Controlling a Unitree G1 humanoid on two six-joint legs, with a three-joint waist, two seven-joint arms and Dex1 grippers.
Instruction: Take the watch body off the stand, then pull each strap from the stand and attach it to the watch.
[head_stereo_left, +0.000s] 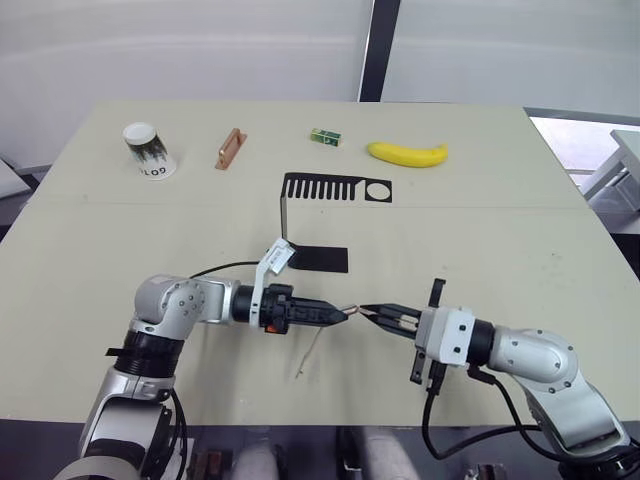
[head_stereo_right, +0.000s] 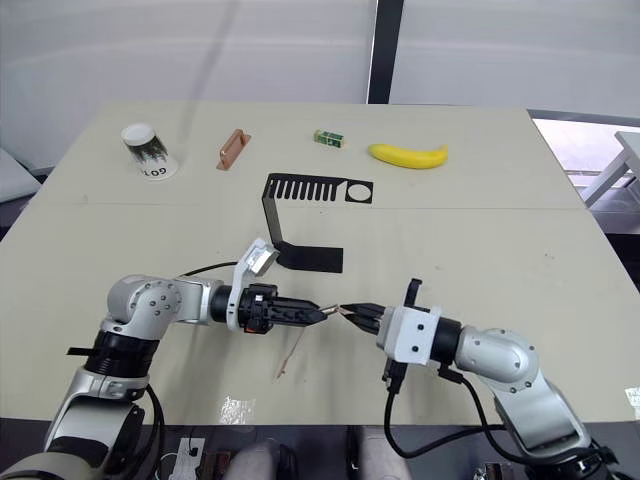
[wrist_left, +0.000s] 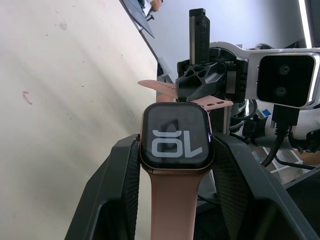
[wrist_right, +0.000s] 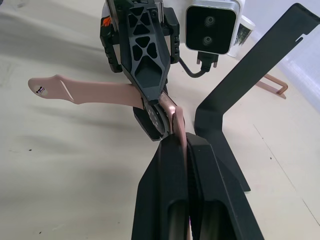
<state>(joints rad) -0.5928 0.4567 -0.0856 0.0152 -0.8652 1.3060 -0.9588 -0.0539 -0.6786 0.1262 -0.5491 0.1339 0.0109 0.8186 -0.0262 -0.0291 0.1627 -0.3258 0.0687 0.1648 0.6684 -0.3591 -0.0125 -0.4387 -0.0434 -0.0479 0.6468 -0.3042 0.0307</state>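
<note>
One watch body (wrist_left: 176, 134) sits clamped between the left gripper (head_stereo_left: 338, 316)'s two black fingers (wrist_left: 116, 185), held above the near part of the table (head_stereo_left: 480, 230), its dark screen facing the left wrist camera and showing pale characters. Two salmon-pink straps are in view: one strap (wrist_left: 172, 205) is already joined to the case and hangs from it, trailing down toward the tabletop in the head views; the second strap (wrist_right: 176, 120) is pinched in the right gripper (head_stereo_left: 366, 312), whose fingers (wrist_right: 167, 200) are closed flat on it. Its free end meets the edge of the watch body, where the two grippers come tip to tip. Whether it is seated in the case cannot be told.

One black stand (head_stereo_left: 318, 215) rests on the table just beyond the grippers, its comb-slotted top bare. Farther back, well apart from one another in a row, are four single items: a standing paper cup (head_stereo_left: 148, 150), a copper-brown bar (head_stereo_left: 229, 149), a small green box (head_stereo_left: 326, 136) and a banana (head_stereo_left: 407, 153).
</note>
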